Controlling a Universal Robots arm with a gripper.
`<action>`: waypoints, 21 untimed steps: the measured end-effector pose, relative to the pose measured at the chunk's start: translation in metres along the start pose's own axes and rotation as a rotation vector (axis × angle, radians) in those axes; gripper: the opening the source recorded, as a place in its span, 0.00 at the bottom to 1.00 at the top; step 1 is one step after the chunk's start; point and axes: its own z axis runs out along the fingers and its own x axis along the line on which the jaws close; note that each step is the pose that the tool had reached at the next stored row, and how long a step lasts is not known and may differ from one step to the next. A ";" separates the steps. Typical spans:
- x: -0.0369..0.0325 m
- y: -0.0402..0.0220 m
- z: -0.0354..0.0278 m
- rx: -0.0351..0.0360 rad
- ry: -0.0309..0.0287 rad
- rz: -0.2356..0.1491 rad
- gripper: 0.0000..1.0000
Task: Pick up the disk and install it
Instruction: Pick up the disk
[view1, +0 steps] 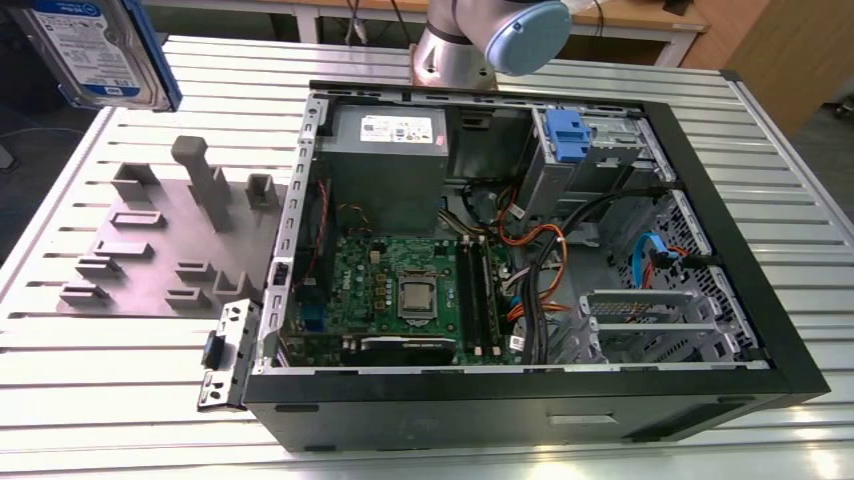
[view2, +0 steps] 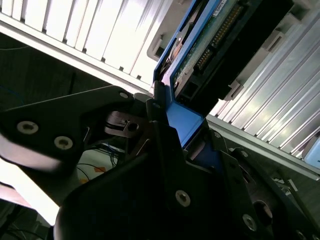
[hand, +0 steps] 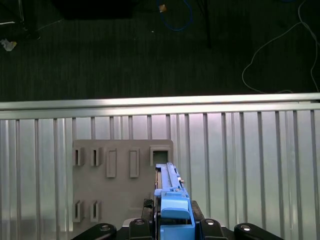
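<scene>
At the exterior view's far left the disk (view1: 100, 50) hangs high above the ribbed surface (view1: 107, 400). In the second wrist view the gripper (view2: 182, 122) is clamped on its blue end tab. Below lies the grey slotted holder (view1: 160, 240). To the right sits the open computer case (view1: 467, 415), with another blue carrier (view1: 567, 135) in its bay.

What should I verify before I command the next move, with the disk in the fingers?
1. Grip: gripper shut on the disk, at its blue carrier end: ok.
2. Disk hangs clear above the grey holder: ok.
3. Computer case open, inside exposed: ok.
4. Free bay beside the other blue-tabbed carrier: cannot tell.
5. Orange cables clear of the bays: cannot tell.
</scene>
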 end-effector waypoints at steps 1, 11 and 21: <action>0.0000 0.0000 -0.0007 -0.0001 0.0000 0.000 0.37; -0.0003 0.0001 -0.0077 0.0000 -0.0009 0.000 0.37; -0.0004 0.0001 -0.0115 -0.0001 -0.0014 0.000 0.37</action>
